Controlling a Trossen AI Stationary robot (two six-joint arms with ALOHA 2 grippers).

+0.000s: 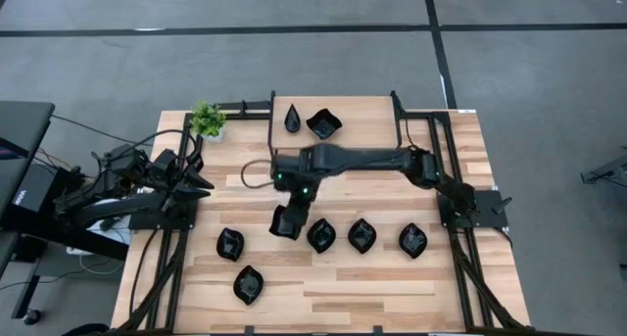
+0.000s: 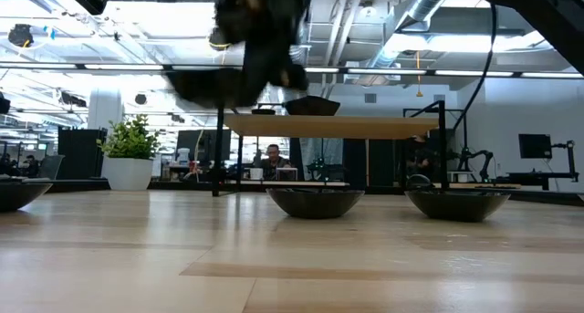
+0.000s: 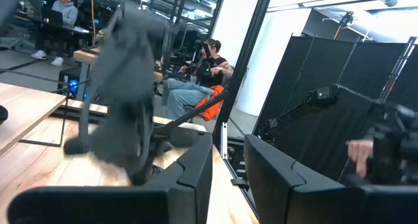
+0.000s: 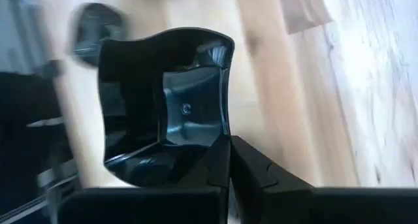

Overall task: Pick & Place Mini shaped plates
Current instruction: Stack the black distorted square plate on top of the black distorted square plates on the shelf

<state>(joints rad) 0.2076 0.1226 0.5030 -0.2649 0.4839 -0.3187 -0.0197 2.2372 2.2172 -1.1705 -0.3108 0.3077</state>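
Note:
My right gripper (image 1: 293, 211) hangs over the table's middle, shut on a wavy-edged square black plate (image 4: 163, 100), which is in the air. In the high view that plate (image 1: 286, 224) sits just below the gripper. A row of three leaf-shaped plates (image 1: 361, 235) rests on the wood to the right of it, and two more plates (image 1: 231, 243) lie to the left and nearer. Two plates (image 1: 324, 123) rest on the raised shelf at the back. My left gripper (image 3: 228, 175) waits at the table's left edge, open and with nothing in it. My right gripper pinches the square plate's rim near one corner (image 4: 221, 134) between its two fingers. The fingers slant down from above. The plate is lifted clear of the table and tilted, its hollow side turned toward the wrist.
A small green potted plant (image 1: 207, 120) stands at the far left corner. The raised wooden shelf (image 2: 338, 126) on dark legs crosses the back of the table. People sit in the room beyond the table (image 3: 206, 67).

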